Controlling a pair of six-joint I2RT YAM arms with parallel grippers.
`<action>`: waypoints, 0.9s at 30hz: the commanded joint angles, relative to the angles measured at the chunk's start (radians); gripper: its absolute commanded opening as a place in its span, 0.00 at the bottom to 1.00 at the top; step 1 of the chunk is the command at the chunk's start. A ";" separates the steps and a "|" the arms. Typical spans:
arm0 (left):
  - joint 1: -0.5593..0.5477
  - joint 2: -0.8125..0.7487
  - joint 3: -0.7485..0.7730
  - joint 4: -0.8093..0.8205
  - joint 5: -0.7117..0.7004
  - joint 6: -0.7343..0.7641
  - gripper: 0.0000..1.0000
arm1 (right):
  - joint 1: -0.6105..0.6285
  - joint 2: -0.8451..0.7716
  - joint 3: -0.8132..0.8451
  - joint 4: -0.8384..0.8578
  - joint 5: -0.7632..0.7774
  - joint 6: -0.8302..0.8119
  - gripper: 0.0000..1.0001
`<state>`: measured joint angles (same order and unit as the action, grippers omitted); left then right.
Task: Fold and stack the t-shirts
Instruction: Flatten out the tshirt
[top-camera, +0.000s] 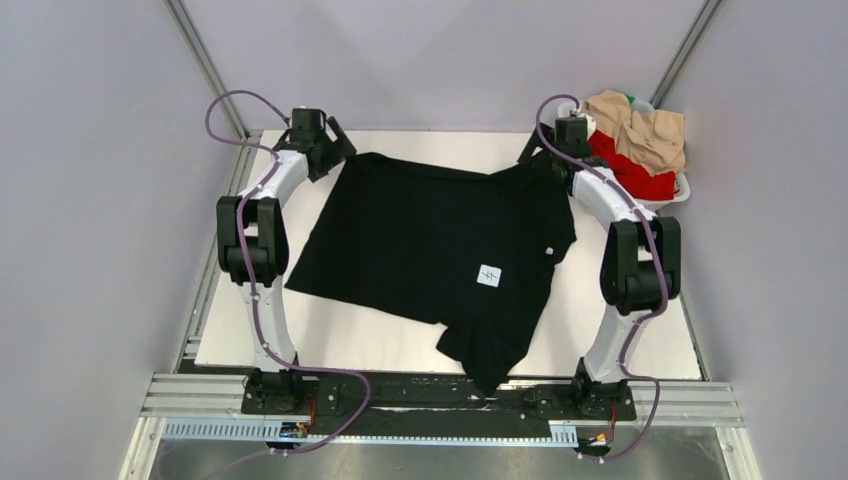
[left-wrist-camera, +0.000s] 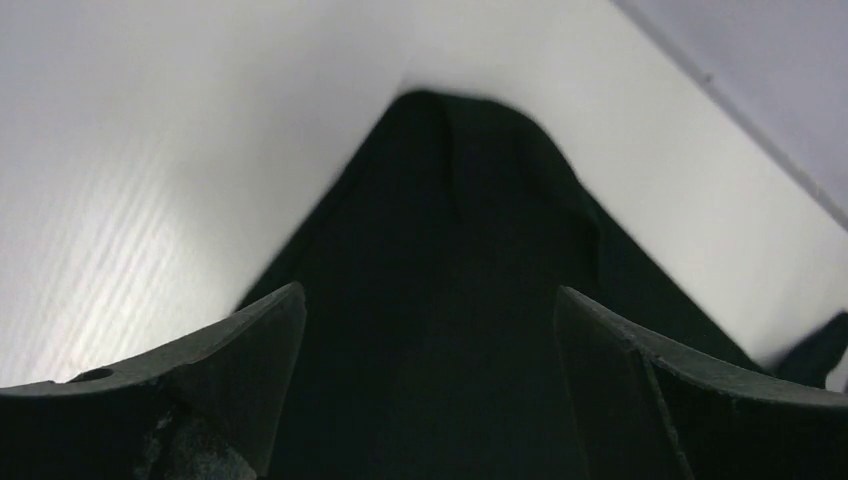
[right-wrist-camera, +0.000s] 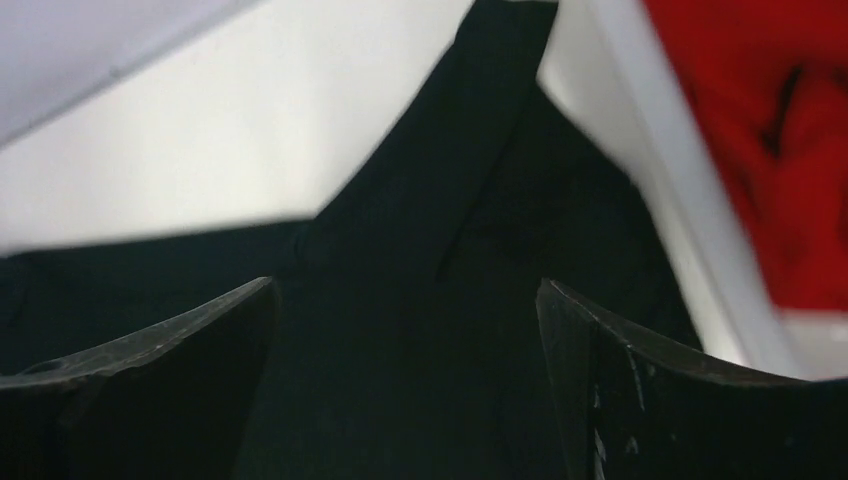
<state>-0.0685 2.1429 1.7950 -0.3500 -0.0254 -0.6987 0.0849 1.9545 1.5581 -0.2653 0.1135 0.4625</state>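
Your table (top-camera: 539, 308) carries one black t-shirt (top-camera: 420, 235), spread flat across the middle and a bit skewed. It has no fold that I can see, and one sleeve trails toward the near edge between the arm bases. The white basket (top-camera: 683, 190) sits at the far right corner. It holds the red t-shirt (top-camera: 640, 180) with the beige t-shirt (top-camera: 640, 125) heaped on top, both crumpled and neither taken out. My read is that you're early in the task: the first shirt is only laid out, nothing is folded, and there is no stack anywhere. All the shirts are left to fold and then pile. Your left gripper (left-wrist-camera: 430, 300) hangs over the black shirt's far left corner, fingers wide apart, nothing pinched, cloth lying loose below. Your right gripper (right-wrist-camera: 405, 290) is the same over the far right corner, just beside the basket: spread wide and empty-handed. The small white tag (top-camera: 489, 275) faces up, right of the shirt's centre.
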 joint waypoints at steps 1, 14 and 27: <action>-0.040 -0.154 -0.201 0.032 0.094 -0.031 1.00 | 0.092 -0.221 -0.221 0.000 -0.044 0.081 1.00; -0.073 -0.476 -0.859 0.096 0.069 -0.073 1.00 | 0.342 -0.389 -0.669 -0.115 0.021 0.256 1.00; -0.189 -0.852 -1.192 -0.091 -0.037 -0.201 1.00 | 0.370 -0.566 -0.917 -0.242 0.026 0.367 1.00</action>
<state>-0.2081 1.3979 0.6807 -0.2382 0.0082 -0.8322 0.4507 1.4212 0.7158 -0.3901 0.1505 0.7792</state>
